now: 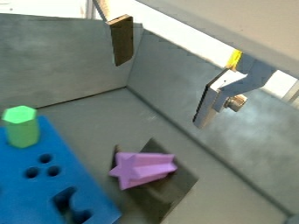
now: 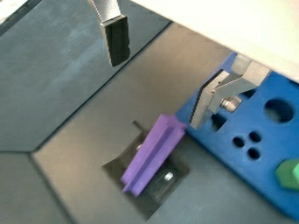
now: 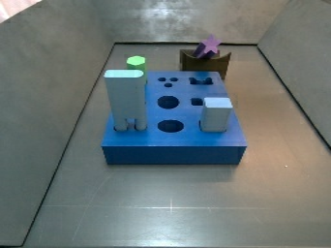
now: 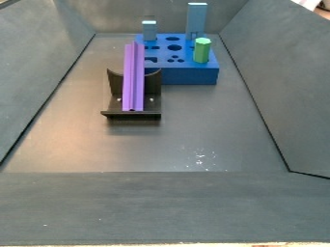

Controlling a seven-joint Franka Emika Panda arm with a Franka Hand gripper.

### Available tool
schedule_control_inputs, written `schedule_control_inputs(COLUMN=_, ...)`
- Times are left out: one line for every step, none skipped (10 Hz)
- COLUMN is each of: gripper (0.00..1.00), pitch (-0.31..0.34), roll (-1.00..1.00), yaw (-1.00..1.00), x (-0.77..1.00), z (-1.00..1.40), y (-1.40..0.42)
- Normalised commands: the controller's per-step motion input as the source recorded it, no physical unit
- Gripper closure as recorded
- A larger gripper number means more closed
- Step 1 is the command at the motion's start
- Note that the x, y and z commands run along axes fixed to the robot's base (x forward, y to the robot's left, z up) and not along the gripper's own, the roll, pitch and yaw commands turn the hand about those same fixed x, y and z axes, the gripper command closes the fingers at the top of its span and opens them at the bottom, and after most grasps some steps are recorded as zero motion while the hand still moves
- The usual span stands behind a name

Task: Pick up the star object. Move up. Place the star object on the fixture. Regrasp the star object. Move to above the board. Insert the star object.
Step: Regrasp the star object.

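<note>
Floor: grey, walled bin.
Star (image 4: 135,74): lay on fixture (image 4: 133,108); judged light, stiff; grip mid-length.
End effector (image 2: 170,61): above, wide, empty.

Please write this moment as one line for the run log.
pincer: open, empty, above fixture | star object: leaning on fixture | board: star object not inserted

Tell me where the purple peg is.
The purple peg leans on the dark fixture, beside the blue board; the open claw hangs above it.
</note>
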Motion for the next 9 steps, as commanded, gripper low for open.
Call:
schedule_control_inputs(gripper=0.0, pitch=0.116, roll=1.0, yaw=0.06, x=0.08, z=0.0, y=-0.03)
schedule_control_inputs(gripper=0.0, pitch=0.136, roll=1.0, yaw=0.07, x=0.09, z=0.0, y=-0.04)
schedule_control_inputs(gripper=0.0, pitch=0.165, roll=1.0, yaw=0.09, x=0.1, z=-0.01, y=-0.04)
schedule_control_inputs(gripper=0.0, pitch=0.18, roll=1.0, yaw=0.1, x=0.1, z=0.0, y=-0.04)
schedule_control_inputs(gripper=0.0, pitch=0.209, roll=1.0, yaw=0.14, x=0.1, z=0.0, y=-0.04)
schedule_control_inputs(gripper=0.0, pitch=0.233, roll=1.0, yaw=0.18, x=0.1, z=-0.01, y=-0.05)
schedule_control_inputs(gripper=0.0, pitch=0.227, roll=0.86, yaw=0.23, x=0.1, z=-0.01, y=-0.05)
schedule_control_inputs(gripper=0.0, pitch=0.195, roll=0.67, yaw=0.25, x=0.11, z=-0.01, y=-0.05)
schedule_control_inputs(gripper=0.0, pitch=0.142, roll=0.42, yaw=0.26, x=0.12, z=-0.01, y=-0.05)
